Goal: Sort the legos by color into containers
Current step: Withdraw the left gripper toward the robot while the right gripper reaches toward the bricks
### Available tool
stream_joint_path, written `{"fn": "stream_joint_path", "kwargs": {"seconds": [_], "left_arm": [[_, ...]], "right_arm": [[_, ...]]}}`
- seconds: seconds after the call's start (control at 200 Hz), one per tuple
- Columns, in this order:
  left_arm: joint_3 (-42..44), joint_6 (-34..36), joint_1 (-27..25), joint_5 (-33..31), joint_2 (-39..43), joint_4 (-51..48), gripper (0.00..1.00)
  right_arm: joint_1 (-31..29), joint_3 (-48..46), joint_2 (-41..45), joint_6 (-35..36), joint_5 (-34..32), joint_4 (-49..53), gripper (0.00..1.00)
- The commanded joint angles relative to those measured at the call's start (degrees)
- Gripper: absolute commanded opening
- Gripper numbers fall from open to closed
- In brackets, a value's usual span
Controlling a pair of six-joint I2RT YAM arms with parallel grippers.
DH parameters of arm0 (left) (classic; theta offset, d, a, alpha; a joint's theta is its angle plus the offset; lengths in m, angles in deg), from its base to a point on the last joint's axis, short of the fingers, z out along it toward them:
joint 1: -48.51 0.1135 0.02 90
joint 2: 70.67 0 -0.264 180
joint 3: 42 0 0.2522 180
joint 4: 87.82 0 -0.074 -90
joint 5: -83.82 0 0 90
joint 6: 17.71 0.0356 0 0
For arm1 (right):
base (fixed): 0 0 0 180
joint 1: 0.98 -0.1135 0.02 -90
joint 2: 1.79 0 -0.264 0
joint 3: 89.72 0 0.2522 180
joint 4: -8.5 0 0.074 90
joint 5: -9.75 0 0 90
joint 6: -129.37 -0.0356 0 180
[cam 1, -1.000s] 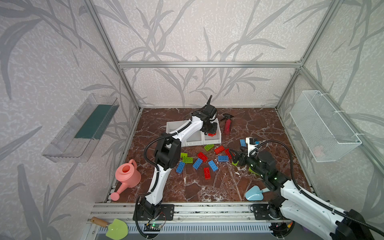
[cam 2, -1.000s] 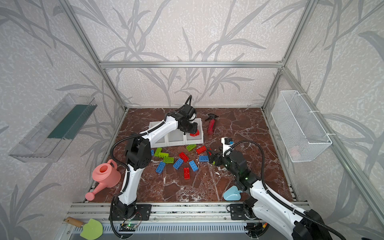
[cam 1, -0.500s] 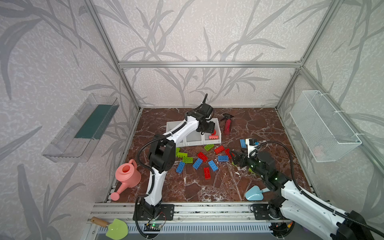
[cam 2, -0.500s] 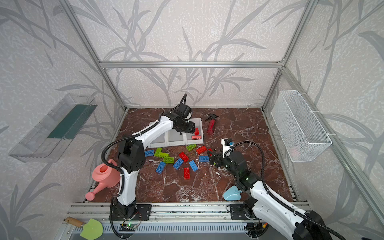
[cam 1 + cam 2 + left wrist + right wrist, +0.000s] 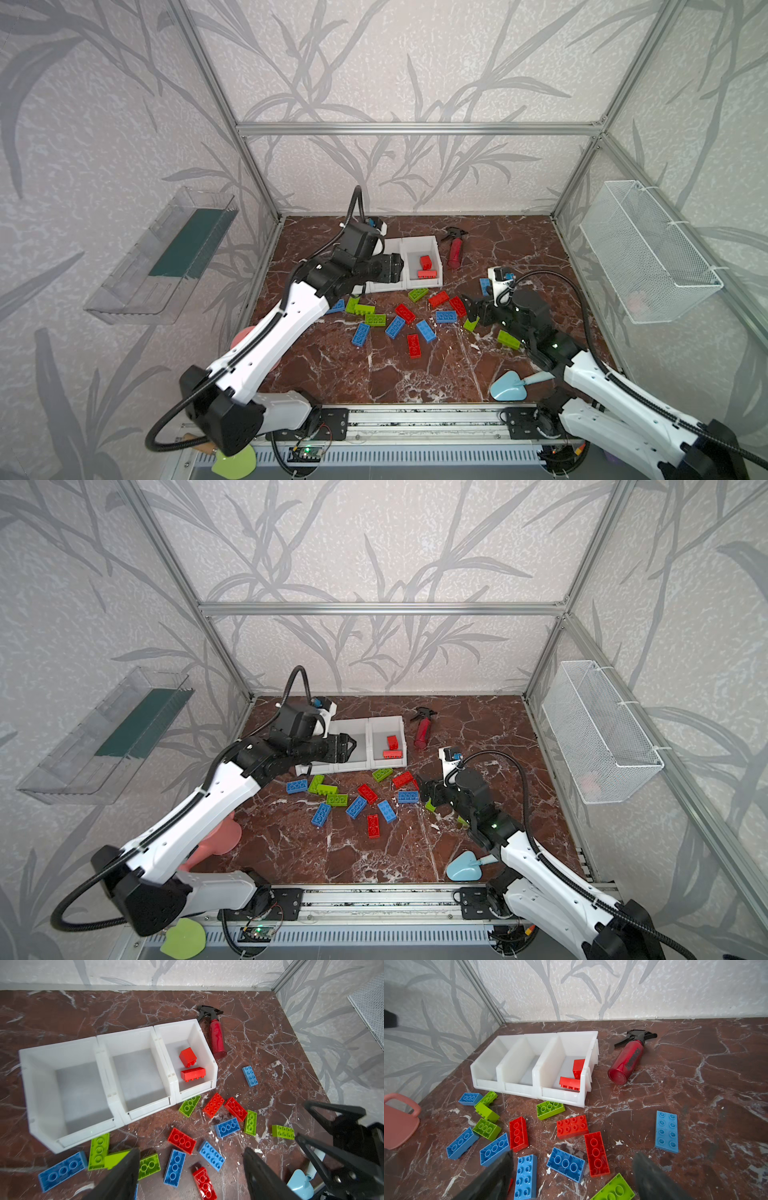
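2 red legos (image 5: 192,1073) lie in an end bin of the containers (image 5: 133,1036); the rest lie loose before them. Left gripper (image 5: 399,268), above the containers' front, and right gripper (image 5: 572,1159), before them, stand spread and empty. Advised: pinch 1 isolated lego across its narrow sides.

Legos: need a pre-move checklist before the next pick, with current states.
1. Left gripper open and empty: ok.
2. Right gripper open and empty: ok.
3. Red bin holds only red legos, two of them: ok.
4. Middle bin and end bin have nothing in them: ok.
5. Loose legos lying separate: not ok. Two green legos by the end bin touch, and one is on its side.
6. Spray bottle lies beside the bins, outside the pile: ok.
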Motion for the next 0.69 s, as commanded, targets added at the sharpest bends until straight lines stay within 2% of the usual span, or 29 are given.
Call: {"fn": "stream_joint_path", "kwargs": {"seconds": [0.0,0.175,0.365,0.555,0.69], "left_arm": [[6.04,0.25,-0.1,-3.13,8.33,-1.82,0.78],[13.33,2.38,-0.08,-6.04,21.47,-6.73,0.78],[19.12,2.57,-0.15,-6.4,30.76,-10.09,0.78],[25.58,2.57,-0.09,-7.35,35.7,-8.82,0.78],[26.16,3.13,-0.07,-6.65,35.93,-8.45,0.78]], "right_arm": [[0.23,5.07,-4.17,3.66,1.26,8.38,0.91],[0.24,13.24,-12.64,7.0,1.13,17.5,0.87],[0.28,19.62,-22.2,11.18,0.38,23.47,0.85],[0.28,26.14,-32.99,11.77,-1.11,26.91,0.76],[0.45,30.8,-39.17,11.85,-3.3,31.46,0.7]]}}
